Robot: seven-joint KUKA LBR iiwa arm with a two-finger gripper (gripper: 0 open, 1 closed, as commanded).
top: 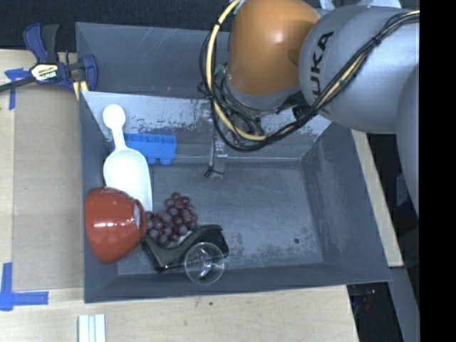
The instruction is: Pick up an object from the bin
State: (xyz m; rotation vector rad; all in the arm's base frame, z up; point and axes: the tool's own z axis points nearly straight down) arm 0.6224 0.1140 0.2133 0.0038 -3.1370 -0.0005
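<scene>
So the gripper [214, 171] is hanging down near the back wall of the bin [285, 212], roughly in the middle of it, over a bare patch of grey floor. From this angle it's just a thin dark stub poking out under the arm's big orange cover [271, 45] and a loop of black and yellow cables [214, 70], and I honestly can't tell if it's spread or pinched together. The closest thing to it is a blue brick [152, 147] with studs along the top. It sits against the back wall just to the left of the gripper, near it but not touching as far as I can see. Everything else is bunched up in the left and front-left part of the bin, well away from the gripper. There's a white scoop [127, 173] lying with its handle pointing toward the back wall and its wide end right up against a red cup [108, 223] that's tipped on its side in the front-left corner. Right beside the cup is a bunch of dark purple grapes [173, 219], and those are partly sitting on a flat black thing [214, 235] I can't really identify. A small clear glass [204, 262] is at the front wall, touching that black thing. The right half of the bin floor is just scuffed grey metal.
</scene>
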